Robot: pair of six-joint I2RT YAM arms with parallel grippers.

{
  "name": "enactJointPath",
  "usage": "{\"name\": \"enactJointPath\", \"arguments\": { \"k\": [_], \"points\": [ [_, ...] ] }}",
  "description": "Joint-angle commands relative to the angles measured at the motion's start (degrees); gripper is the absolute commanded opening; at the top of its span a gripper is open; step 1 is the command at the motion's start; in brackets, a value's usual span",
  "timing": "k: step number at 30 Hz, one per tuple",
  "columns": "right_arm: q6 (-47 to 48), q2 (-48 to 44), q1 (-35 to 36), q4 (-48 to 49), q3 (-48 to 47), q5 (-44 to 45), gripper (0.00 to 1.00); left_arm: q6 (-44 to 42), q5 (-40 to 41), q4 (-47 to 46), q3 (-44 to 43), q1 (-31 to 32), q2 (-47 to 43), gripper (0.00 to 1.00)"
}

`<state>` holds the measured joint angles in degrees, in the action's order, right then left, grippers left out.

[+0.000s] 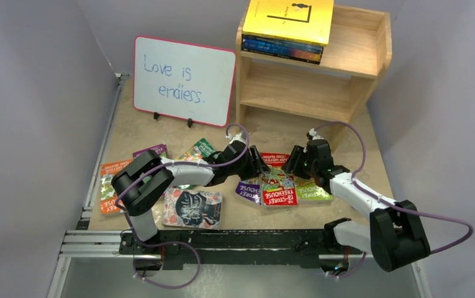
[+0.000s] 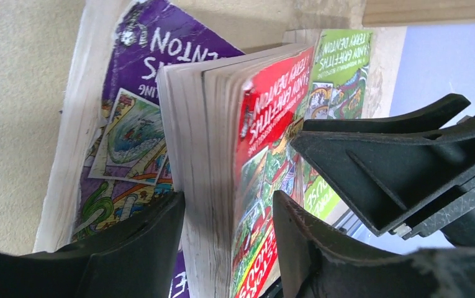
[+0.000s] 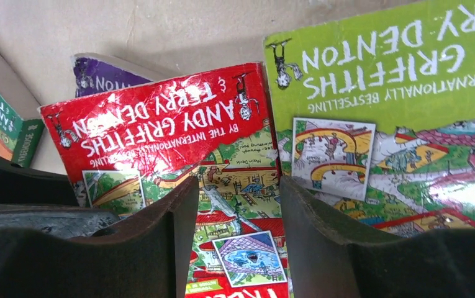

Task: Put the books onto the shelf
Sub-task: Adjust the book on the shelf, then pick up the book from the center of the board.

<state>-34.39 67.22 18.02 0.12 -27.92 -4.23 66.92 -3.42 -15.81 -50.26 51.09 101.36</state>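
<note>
- While lying roughly flat, red Treehouse book (image 2: 266, 180) between the fingers of the left gripper (image 2: 228, 230), page block facing the left wrist camera, cover facing up.
- Left gripper half spread, one finger (image 2: 141, 248) at the page side, the other at the red cover; firm pinch or mere straddle, cannot tell.
- Right gripper (image 3: 238, 236) low over the same red cover, jaws part-way apart, a finger on either side of the cover art; contact with the book, cannot tell.
- Red book's long axis roughly toward and away from the arm bases, title end nearest the bases in the top view (image 1: 278, 189).
- Purple book (image 2: 129, 136) flat on the table (image 1: 272, 133) just left of the red one, green book (image 3: 396, 105) flat just to its right, both lying the same way.
- Further left on the table: floral book (image 1: 192, 208), orange book (image 1: 108, 183), another green one (image 1: 197, 149).
- Wooden shelf (image 1: 352, 68) at the far side, well apart from the grippers, yellow book (image 1: 290, 18) flat atop dark blue books (image 1: 282, 48) on its upper tier.
- Pink-edged whiteboard (image 1: 182, 81) upright left of the shelf.
</note>
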Motion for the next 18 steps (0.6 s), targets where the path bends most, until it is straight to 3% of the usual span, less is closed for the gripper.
{"name": "enactJointPath", "arguments": {
  "k": [1, 8, 13, 18],
  "points": [
    [0.17, 5.10, 0.59, 0.79, 2.27, -2.43, 0.53, 3.50, 3.24, 6.09, -1.18, 1.09, 1.50, 0.51],
    [-0.95, 6.97, 1.04, 2.43, 2.16, -3.88, 0.52, 2.26, 4.24, 6.93, -2.67, 1.03, -1.80, 0.19],
    [-2.18, 5.66, 1.05, 3.19, 2.67, -4.33, 0.51, 0.60, 2.72, 10.03, -5.04, 0.95, -2.93, 0.02],
    [-3.69, 1.04, 1.05, 0.43, 2.66, -2.21, 0.56, -4.91, 1.29, 14.32, -7.50, -0.02, -4.20, 0.00]
  ]
}}
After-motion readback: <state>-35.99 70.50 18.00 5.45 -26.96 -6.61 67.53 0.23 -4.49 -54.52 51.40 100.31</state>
